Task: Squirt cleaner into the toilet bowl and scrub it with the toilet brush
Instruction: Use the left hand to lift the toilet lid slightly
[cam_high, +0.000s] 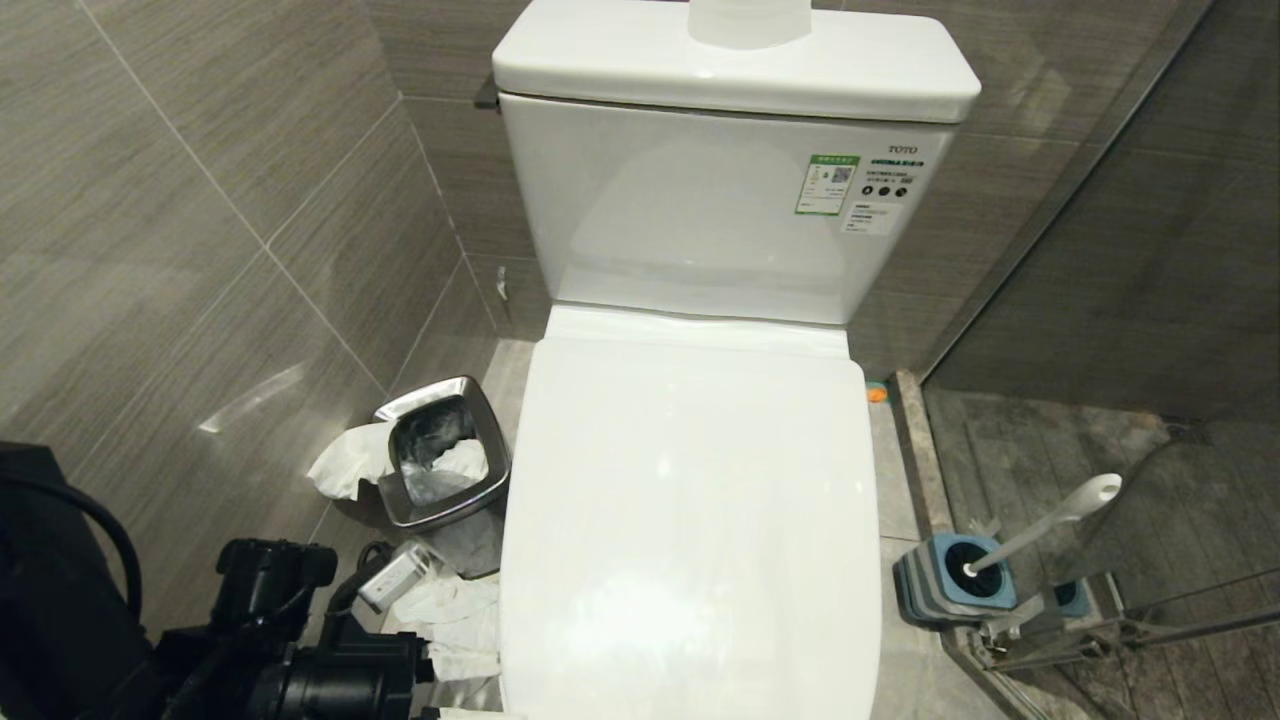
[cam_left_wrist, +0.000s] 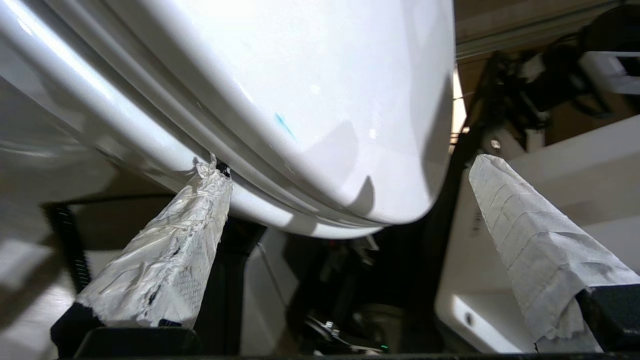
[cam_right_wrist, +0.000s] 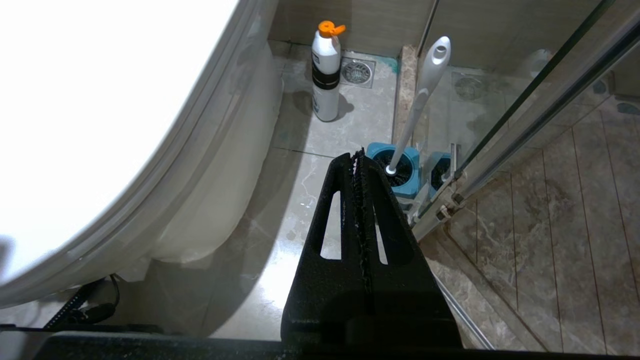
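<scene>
1. Overhead, the white glossy porcelain toilet (cam_high: 690, 500) has its lid down, so its bowl is hidden. A slim white-handled toilet brush (cam_high: 1045, 528) stands tilted in a square blue-and-grey holder (cam_high: 950, 585) on the floor to the right; a square steel bin (cam_high: 440, 455) sits on the left.
2. Close in, the left tool (cam_left_wrist: 345, 165) stands wide, its paper-wrapped fingers (cam_left_wrist: 170, 250) at the lid's front edge, one tip touching the rim.
3. Opposite, the right tool (cam_right_wrist: 359, 155) is pressed closed and empty above the floor, pointing toward the brush; a white orange-capped bottle (cam_right_wrist: 326, 70) stands beyond.
</scene>
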